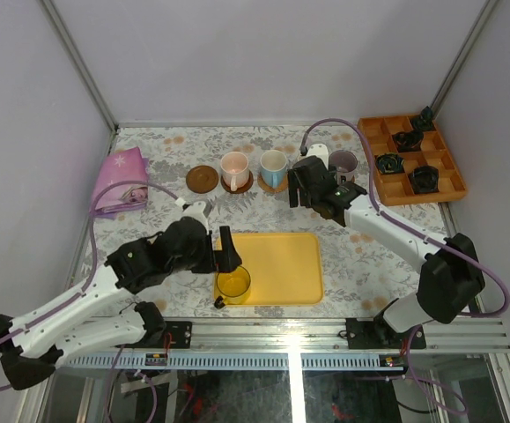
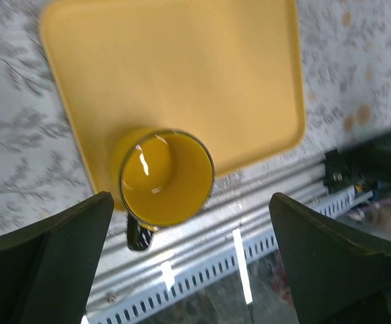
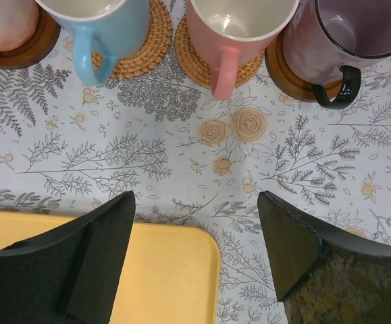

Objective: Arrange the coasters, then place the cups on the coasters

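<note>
A yellow cup (image 2: 167, 177) stands upright at the near left corner of the yellow tray (image 2: 181, 74), free of my left gripper (image 2: 190, 202), which hangs open just above and behind it (image 1: 228, 256). Along the back runs a row of coasters: an empty one (image 1: 202, 179), then the pale pink cup (image 1: 235, 170), light blue cup (image 3: 104, 27), salmon pink cup (image 3: 239, 27) and mauve cup (image 3: 357, 34), each on a coaster. My right gripper (image 3: 196, 202) is open and empty, over the cloth between that row and the tray; in the top view (image 1: 312, 196) it hides the salmon cup.
An orange compartment tray (image 1: 413, 163) with small black gadgets stands at the back right. A purple pouch (image 1: 121, 181) lies at the back left. A slotted metal rail (image 1: 325, 339) runs along the table's near edge, close to the yellow cup.
</note>
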`<state>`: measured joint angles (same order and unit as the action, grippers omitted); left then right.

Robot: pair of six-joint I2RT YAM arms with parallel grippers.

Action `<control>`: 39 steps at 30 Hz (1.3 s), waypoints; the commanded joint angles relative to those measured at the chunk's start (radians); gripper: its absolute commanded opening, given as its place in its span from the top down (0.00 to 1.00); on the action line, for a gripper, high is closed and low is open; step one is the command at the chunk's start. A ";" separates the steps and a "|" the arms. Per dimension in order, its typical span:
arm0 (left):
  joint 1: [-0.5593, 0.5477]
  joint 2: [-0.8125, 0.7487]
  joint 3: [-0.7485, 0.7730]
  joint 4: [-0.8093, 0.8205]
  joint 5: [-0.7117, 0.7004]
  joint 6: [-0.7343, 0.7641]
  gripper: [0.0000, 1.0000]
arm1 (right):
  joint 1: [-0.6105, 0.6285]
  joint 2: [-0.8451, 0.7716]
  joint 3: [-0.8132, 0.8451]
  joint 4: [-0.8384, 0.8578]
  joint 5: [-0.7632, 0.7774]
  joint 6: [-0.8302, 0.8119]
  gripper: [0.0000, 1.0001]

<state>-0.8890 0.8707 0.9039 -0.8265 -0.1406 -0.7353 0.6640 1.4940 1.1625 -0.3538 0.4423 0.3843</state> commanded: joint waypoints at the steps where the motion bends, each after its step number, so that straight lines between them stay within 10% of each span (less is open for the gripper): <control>1: -0.131 -0.042 -0.064 -0.030 0.007 -0.188 0.00 | -0.009 0.008 0.043 0.010 -0.014 -0.011 0.19; 9: -0.367 0.110 -0.053 -0.155 -0.109 -0.301 0.00 | -0.009 -0.034 0.008 0.014 -0.014 0.001 0.18; 24: -0.439 0.101 -0.167 -0.194 -0.221 -0.431 0.00 | -0.009 -0.028 -0.009 0.019 -0.062 0.029 0.19; 39: -0.439 0.186 -0.205 -0.009 -0.279 -0.235 0.36 | -0.009 -0.023 -0.013 0.013 -0.088 0.037 0.20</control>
<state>-1.3224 1.0008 0.6777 -0.9360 -0.3721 -1.0676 0.6601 1.4857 1.1450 -0.3538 0.3710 0.4057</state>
